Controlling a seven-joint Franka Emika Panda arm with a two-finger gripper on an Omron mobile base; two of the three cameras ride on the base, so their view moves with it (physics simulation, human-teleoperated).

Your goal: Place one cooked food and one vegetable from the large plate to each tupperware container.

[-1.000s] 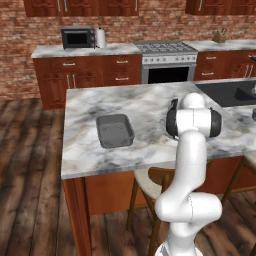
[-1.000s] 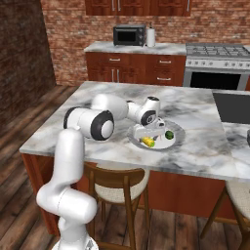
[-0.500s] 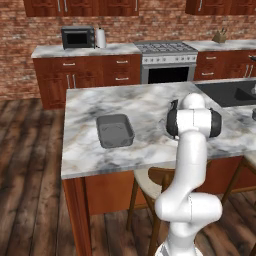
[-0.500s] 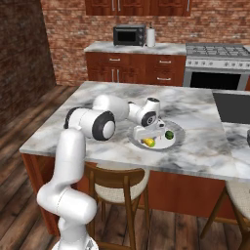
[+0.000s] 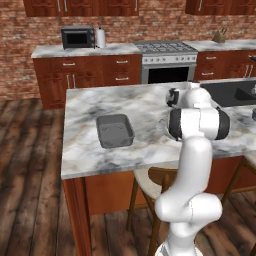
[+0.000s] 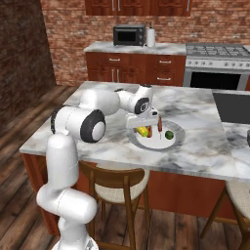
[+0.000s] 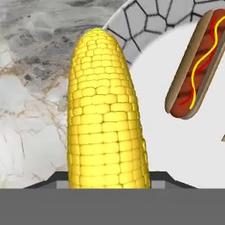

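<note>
- Left base view: one dark grey tub [image 5: 115,131] sits on the marble island counter [image 5: 145,105], well apart from the arm. The arm's white body hides the plate here.
- Right base view: the gripper [image 6: 142,128] is raised above the left part of the large plate [image 6: 177,140]. A yellow corn cob hangs in the gripper, clear of the plate. On the plate lie a reddish-brown sausage [image 6: 150,132], another sausage [image 6: 159,121] further back, and a small green ball [image 6: 169,135] to the right.
- Hand view: the corn cob [image 7: 105,116] runs lengthwise up from between the fingers, across the plate's patterned rim [image 7: 145,22]. A hot dog [image 7: 197,66] lies beside it on the white centre. The fingers pinch the cob.
</note>
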